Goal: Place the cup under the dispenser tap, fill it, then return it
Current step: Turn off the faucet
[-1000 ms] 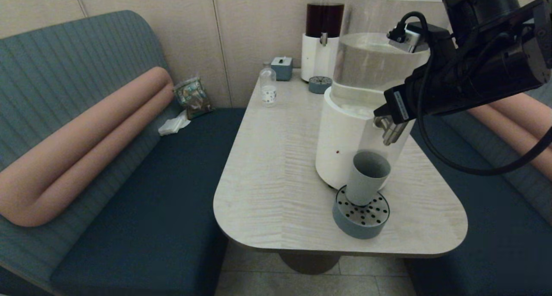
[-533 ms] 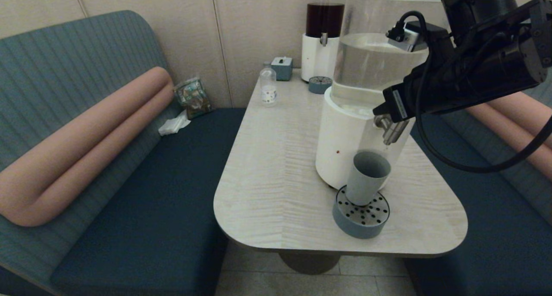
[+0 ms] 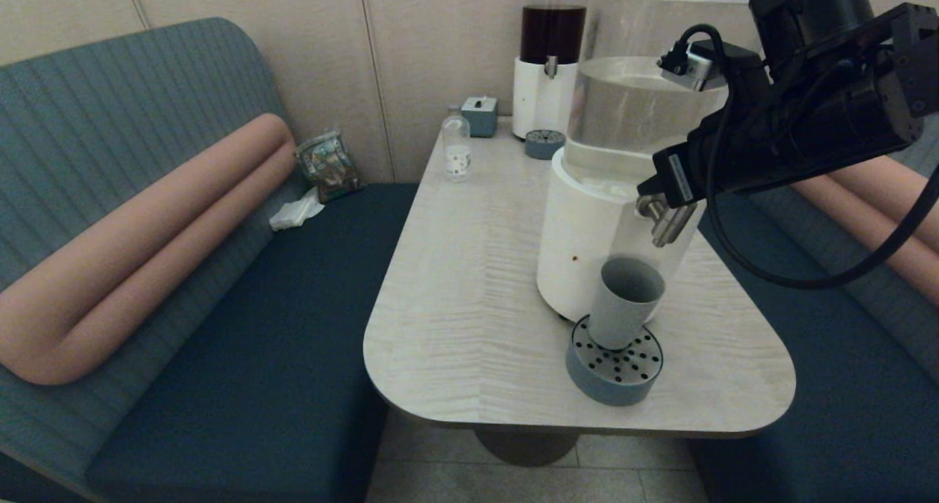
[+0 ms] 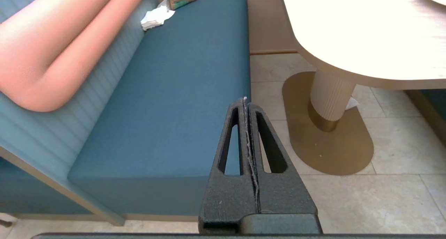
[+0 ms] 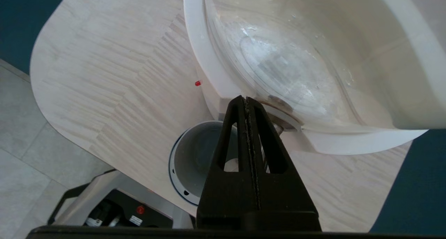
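The pale wood tabletop (image 3: pixel 469 283) juts between two blue benches, its rounded near edge leaving bare room left of the large white-based dispenser (image 3: pixel 587 246), which stands toward the right side. The clear tank (image 3: pixel 631 100) holds clear liquid, so a fill looks possible. Behind it sits the smaller dark-liquid dispenser (image 3: pixel 546 56), well apart, with a small clear bottle (image 3: pixel 456 147) near the wall.

The right tool (image 5: pixel 246 103) is up against the dispenser front at the dispenser tap (image 3: pixel 664 221), its fingers pressed together with nothing between them, which suits pushing the tap's lever, not gripping. The cup (image 3: pixel 623 301) stands upright on the round perforated drip tray (image 3: pixel 615 371), directly below the nozzle and free of the tool. The tray sits close to the tabletop's front edge, so lifting the cup back calls for care.

The left tool (image 4: pixel 246 106) hangs parked beside the bench, fingers closed and empty.
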